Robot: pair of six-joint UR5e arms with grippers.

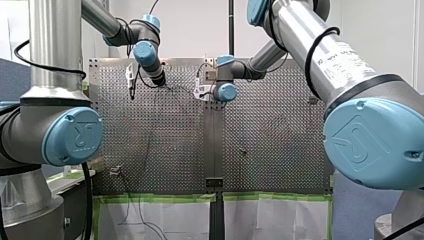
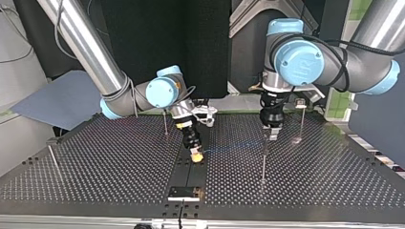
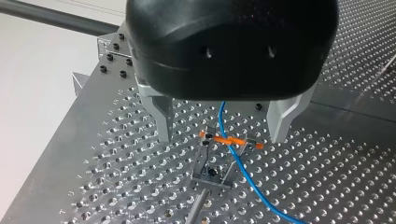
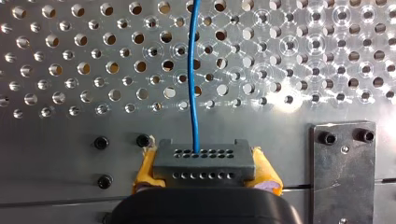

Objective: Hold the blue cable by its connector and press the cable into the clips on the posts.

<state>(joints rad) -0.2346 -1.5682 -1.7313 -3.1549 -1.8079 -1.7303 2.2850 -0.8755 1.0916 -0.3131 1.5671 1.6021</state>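
Holding the connector (image 4: 204,161) with the fingers (image 4: 147,170) of the right gripper (image 4: 205,172) clenched on its flanks, near the worktop's (image 4: 70,56) middle, the cable (image 4: 193,70) leaving its face straight ahead. Straddling the clip (image 3: 219,154) on its post (image 3: 198,205) with the left gripper (image 3: 223,135), fingers released and spread wide, touching nothing, roughly between the worktop's middle and its edge at the top view's right. Crossing the clip's orange prongs (image 3: 238,140) with the cable; whether seated or merely resting cannot be told. Judged best: hold the connector low and steady, cable lightly taut and in line with the clip's slot. Lower the left fingers evenly on either side of the clip and press down gently, sparing the thin post any side load. Watch for slack lifting the cable off the prongs.
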